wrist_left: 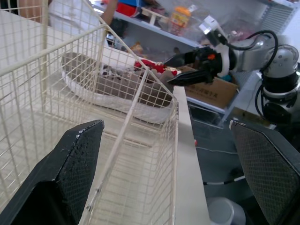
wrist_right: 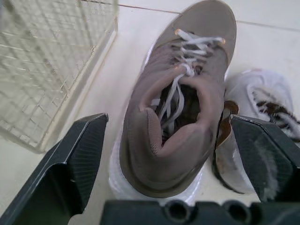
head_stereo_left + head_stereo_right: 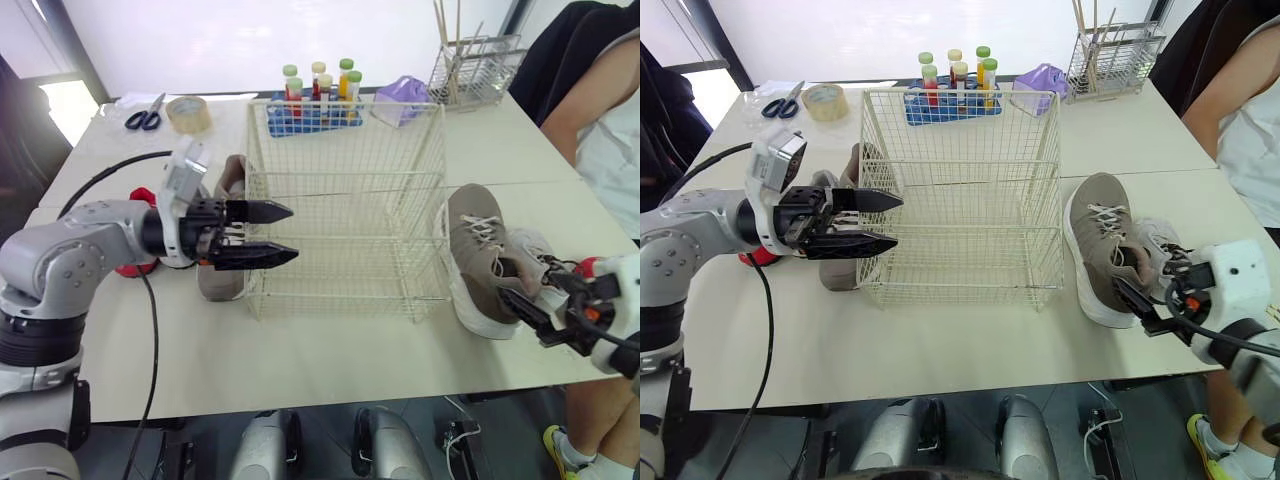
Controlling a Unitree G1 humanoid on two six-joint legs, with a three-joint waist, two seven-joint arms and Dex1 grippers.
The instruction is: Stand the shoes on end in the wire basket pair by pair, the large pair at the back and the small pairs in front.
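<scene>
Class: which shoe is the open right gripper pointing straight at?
The big taupe sneaker with white laces, right of the wire basket; the small white shoe lies beside it.

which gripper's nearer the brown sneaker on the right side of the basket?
Right. The right gripper sits open at the heel of the brown sneaker; the left gripper is beyond the wire basket, on its other side.

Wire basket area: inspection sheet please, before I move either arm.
Surface: pale table, nothing spilled.
Job's things: cream wire basket holds no shoes; taupe lace-up sneaker and small white shoe lie to its right; another taupe shoe to its left.
Clutter: scissors, tape roll, blue rack of bottles, purple bag, metal rack at back.
Grippers: left gripper open beside basket; right gripper open over sneaker's heel.
Cables: black cable trails by left arm.
Surroundings: person at right.
</scene>
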